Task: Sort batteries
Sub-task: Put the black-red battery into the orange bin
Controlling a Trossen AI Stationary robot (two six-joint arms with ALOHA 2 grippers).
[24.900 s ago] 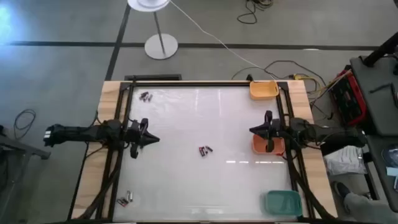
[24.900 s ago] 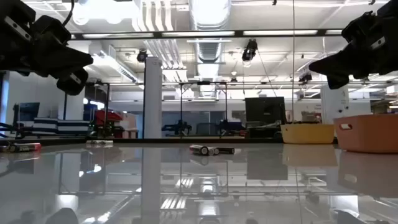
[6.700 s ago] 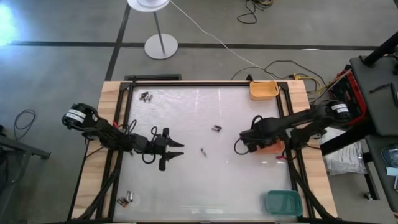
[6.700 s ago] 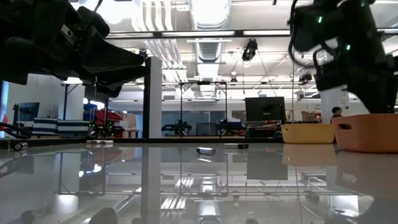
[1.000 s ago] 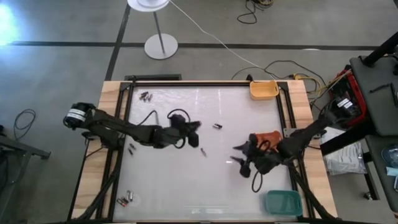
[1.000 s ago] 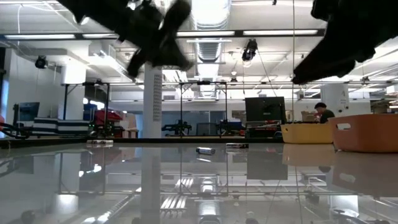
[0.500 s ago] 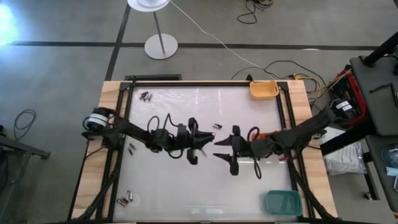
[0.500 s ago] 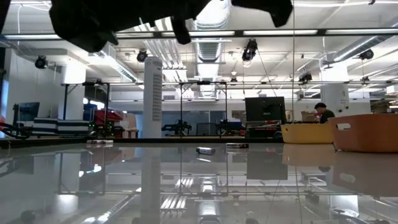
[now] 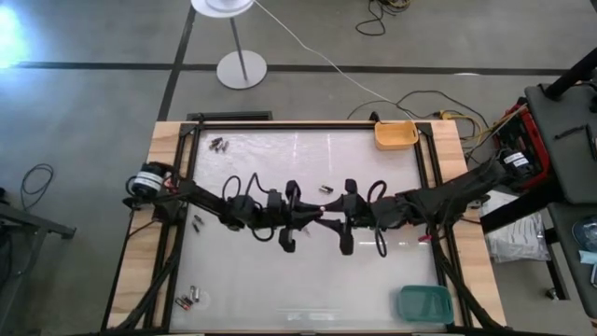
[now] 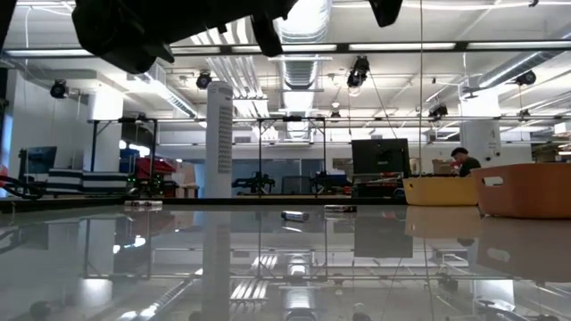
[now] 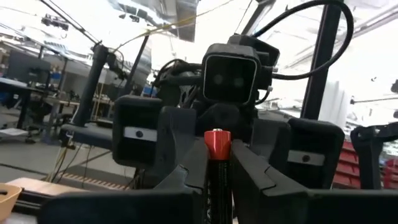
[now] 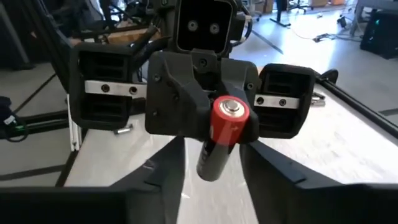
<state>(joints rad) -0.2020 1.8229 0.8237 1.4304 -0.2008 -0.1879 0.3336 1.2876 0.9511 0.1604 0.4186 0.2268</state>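
Both arms have closed in on each other since a moment ago and now meet nose to nose above the middle of the table [image 9: 280, 289], the right arm having swung away from the orange tray.

Largest first: the left gripper [image 9: 312, 216] is clamped on a battery [image 12: 222, 135], a dark cylinder with a red end and silvery cap, which sticks out from between its fingers towards the other arm. The right gripper [image 9: 326, 211] faces it with its fingers [image 12: 280, 171] spread to either side of the battery's free end, not yet touching it (a hand-over, by the look of it).

Loose batteries lie on the table too: one just beyond the grippers [image 9: 325, 189], a few at the far left corner [image 9: 218, 145] and some at the near left corner [image 9: 188, 300].

A battery is light, rigid and smooth, so it can slip or pivot; I would pinch it across the bare red end, squarely, before the left lets go.
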